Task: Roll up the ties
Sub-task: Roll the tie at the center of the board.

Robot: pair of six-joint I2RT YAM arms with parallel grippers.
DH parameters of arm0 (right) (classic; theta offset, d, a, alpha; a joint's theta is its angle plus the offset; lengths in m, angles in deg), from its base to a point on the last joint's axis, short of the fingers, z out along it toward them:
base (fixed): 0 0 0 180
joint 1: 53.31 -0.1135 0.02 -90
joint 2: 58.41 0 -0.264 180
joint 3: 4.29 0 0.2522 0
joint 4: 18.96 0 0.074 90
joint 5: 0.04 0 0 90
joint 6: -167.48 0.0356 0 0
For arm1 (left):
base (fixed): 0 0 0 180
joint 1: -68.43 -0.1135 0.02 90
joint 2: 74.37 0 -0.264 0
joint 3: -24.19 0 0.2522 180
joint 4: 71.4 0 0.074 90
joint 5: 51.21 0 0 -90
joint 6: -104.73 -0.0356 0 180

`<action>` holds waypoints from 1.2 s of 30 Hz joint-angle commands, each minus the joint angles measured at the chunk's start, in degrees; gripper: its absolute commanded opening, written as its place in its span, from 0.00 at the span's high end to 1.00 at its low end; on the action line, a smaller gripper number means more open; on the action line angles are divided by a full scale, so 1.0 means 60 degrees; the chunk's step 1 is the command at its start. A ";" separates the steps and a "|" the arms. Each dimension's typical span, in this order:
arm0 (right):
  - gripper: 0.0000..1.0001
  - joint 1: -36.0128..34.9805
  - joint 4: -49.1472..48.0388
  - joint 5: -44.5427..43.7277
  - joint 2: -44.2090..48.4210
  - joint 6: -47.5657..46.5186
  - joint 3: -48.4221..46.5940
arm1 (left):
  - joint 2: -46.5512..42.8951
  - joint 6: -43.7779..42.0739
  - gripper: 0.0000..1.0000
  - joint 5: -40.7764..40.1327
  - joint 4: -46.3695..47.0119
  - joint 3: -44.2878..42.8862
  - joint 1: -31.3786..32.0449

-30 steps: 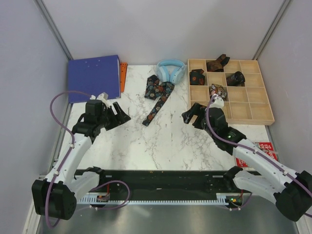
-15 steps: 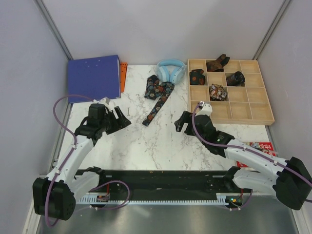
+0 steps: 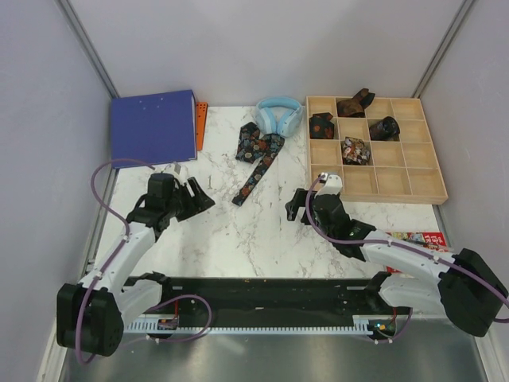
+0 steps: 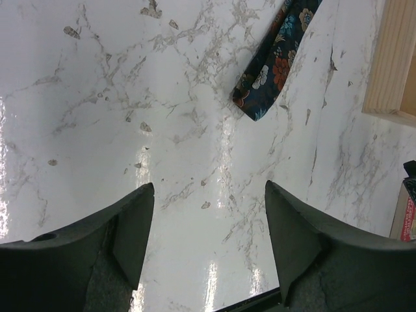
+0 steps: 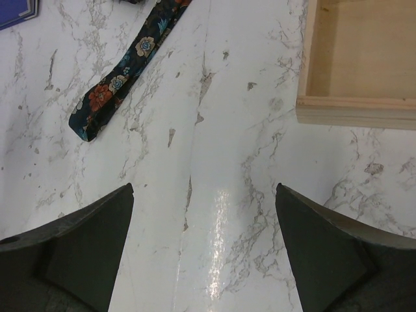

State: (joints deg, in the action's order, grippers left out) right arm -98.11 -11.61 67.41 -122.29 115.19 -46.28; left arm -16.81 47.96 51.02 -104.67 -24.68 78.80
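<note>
My left tool [image 4: 208,195], right tool [image 5: 205,195] both spread, empty. Tie [image 5: 119,82]: I'd pinch narrow tip square, roll tight.

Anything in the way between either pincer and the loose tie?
Nothing visible. Only bare table lies between the left pincer and the near end of the tie, likewise for the right pincer. Both stand open and empty. The headphones sit at its far end, the tray off to the right.
</note>
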 commanded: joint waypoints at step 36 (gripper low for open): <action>0.02 -0.0005 -0.1611 0.0710 -0.0164 -0.0602 0.0457 | 0.4967 0.3923 0.47 -0.2359 0.5258 -0.0388 0.2519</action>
State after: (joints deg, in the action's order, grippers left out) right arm -98.09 -18.56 71.04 -124.39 112.51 -43.83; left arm 14.10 68.51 42.74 -75.12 -25.53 92.75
